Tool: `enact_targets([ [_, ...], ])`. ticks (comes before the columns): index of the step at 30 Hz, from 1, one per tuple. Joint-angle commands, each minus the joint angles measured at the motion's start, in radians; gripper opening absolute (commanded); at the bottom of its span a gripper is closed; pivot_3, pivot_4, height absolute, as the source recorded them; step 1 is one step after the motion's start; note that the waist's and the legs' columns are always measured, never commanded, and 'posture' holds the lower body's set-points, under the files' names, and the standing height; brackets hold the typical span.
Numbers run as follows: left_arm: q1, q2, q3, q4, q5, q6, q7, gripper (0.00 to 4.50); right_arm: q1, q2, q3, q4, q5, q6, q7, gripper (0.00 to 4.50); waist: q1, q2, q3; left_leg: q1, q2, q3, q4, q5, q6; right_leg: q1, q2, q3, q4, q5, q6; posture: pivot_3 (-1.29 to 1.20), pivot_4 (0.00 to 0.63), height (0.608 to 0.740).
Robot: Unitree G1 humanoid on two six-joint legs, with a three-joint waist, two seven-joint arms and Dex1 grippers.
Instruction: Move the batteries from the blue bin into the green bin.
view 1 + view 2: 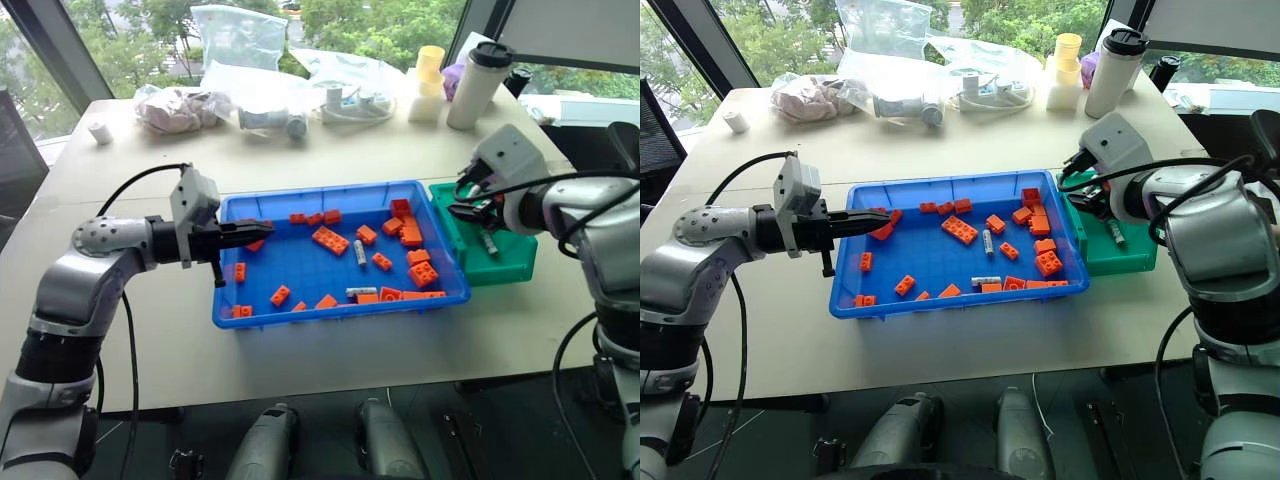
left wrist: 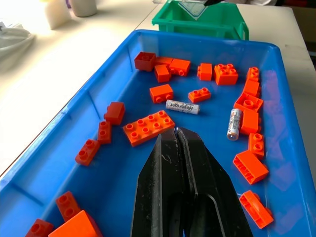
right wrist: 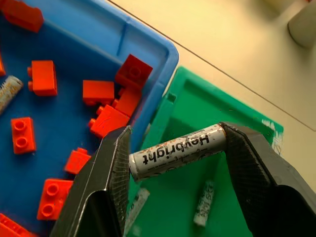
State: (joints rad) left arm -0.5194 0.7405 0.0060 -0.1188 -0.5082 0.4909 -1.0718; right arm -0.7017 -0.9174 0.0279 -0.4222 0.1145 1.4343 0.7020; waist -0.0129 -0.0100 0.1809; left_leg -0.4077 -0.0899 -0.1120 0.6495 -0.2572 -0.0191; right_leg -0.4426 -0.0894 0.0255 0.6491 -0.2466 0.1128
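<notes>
The battery [image 3: 177, 150] clamped end to end in the right gripper [image 3: 175, 148], above the green bin [image 3: 237, 207], carries the black word "Heybright" along its silver side. A battery [image 2: 182, 106] lying in the middle of the blue bin [image 2: 98, 94] carries similar dark lettering, too small to read with certainty. The print on the other batteries cannot be made out.

My two head views look forward and down over the table [image 1: 330, 150], sharing the blue bin [image 1: 300, 315] ahead and the green bin [image 1: 505, 268] towards 2 o'clock. My left wrist view skims low along the blue bin's floor. My right wrist view sits close above both bins' shared edge.
</notes>
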Motion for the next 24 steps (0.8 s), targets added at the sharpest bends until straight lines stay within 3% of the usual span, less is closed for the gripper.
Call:
enact_targets([
  [1, -0.039, -0.009, -0.009, 0.02, 0.018, -0.036, -0.022, 0.0, 0.045, -0.014, -0.047, -0.026, 0.021, -0.029, -0.023, 2.18, -0.001, 0.0, 0.0, 0.0, 0.0, 0.0, 0.0, 0.0, 0.0, 0.0, 0.0, 0.0, 0.0, 0.0, 0.0, 0.0, 0.15, 0.74],
  [3, -0.047, -0.017, -0.013, 0.026, 0.021, -0.038, -0.026, 0.0, 0.067, -0.02, -0.052, -0.015, 0.022, -0.048, -0.039, 2.18, -0.001, 0.0, 0.0, 0.0, 0.0, 0.0, 0.0, 0.0, 0.0, 0.0, 0.0, 0.0, 0.0, 0.0, 0.0, 0.0, 0.15, 0.74],
  [4, -0.046, -0.02, -0.015, 0.026, 0.022, -0.04, -0.027, 0.0, 0.074, -0.023, -0.057, -0.01, 0.021, -0.053, -0.049, 3.23, -0.001, 0.0, 0.0, 0.0, 0.0, 0.0, 0.0, 0.0, 0.0, 0.0, 0.0, 0.0, 0.0, 0.0, 0.0, 0.0, 0.15, 0.74],
  [6, -0.045, -0.023, -0.016, 0.026, 0.024, -0.041, -0.028, 0.0, 0.076, -0.022, -0.068, -0.001, 0.026, -0.058, -0.062, 4.19, -0.001, 0.0, 0.0, 0.0, 0.0, 0.0, 0.0, 0.0, 0.0, 0.0, 0.0, 0.0, 0.0, 0.0, 0.0, 0.0, 0.15, 0.74],
  [7, -0.045, -0.025, -0.016, 0.025, 0.024, -0.041, -0.028, 0.0, 0.073, -0.023, -0.073, 0.0, 0.032, -0.059, -0.064, 4.42, 0.0, 0.0, 0.0, 0.0, 0.0, 0.0, 0.0, 0.0, 0.0, 0.0, 0.0, 0.0, 0.0, 0.0, 0.0, 0.0, 0.15, 0.74],
  [12, -0.039, -0.024, -0.011, 0.019, 0.024, -0.038, -0.027, 0.0, 0.025, -0.039, -0.074, -0.007, 0.062, -0.081, -0.058, 4.42, 0.0, 0.0, 0.0, 0.0, 0.0, 0.0, 0.0, 0.0, 0.0, 0.0, 0.0, 0.0, 0.0, 0.0, 0.0, 0.0, 0.15, 0.74],
  [16, -0.03, -0.024, -0.002, 0.006, 0.024, -0.034, -0.018, 0.0, -0.156, 0.185, -0.052, -0.047, 0.164, 0.073, -0.077, 4.42, -0.009, 0.0, 0.0, 0.001, 0.001, 0.0, 0.0, 0.0, 0.0, 0.0, 0.001, 0.0, 0.0, 0.0, 0.0, 0.0, 0.15, 0.74],
  [18, -0.026, -0.025, 0.001, 0.0, 0.022, -0.03, -0.013, 0.0, -0.17, 0.296, -0.032, -0.049, 0.185, 0.117, -0.104, 4.42, -0.009, 0.0, 0.0, 0.001, 0.002, -0.001, -0.001, 0.0, 0.0, 0.0, 0.001, 0.0, 0.0, 0.0, 0.0, 0.0, 0.15, 0.74],
  [24, -0.012, -0.021, 0.01, -0.02, 0.017, -0.021, 0.0, 0.0, -0.141, 0.479, 0.076, 0.013, 0.179, 0.125, -0.209, 4.42, 0.006, 0.0, 0.0, -0.001, -0.002, -0.002, 0.002, 0.003, -0.005, 0.0, -0.002, -0.001, 0.0, 0.0, 0.0, 0.0, 0.15, 0.74],
])
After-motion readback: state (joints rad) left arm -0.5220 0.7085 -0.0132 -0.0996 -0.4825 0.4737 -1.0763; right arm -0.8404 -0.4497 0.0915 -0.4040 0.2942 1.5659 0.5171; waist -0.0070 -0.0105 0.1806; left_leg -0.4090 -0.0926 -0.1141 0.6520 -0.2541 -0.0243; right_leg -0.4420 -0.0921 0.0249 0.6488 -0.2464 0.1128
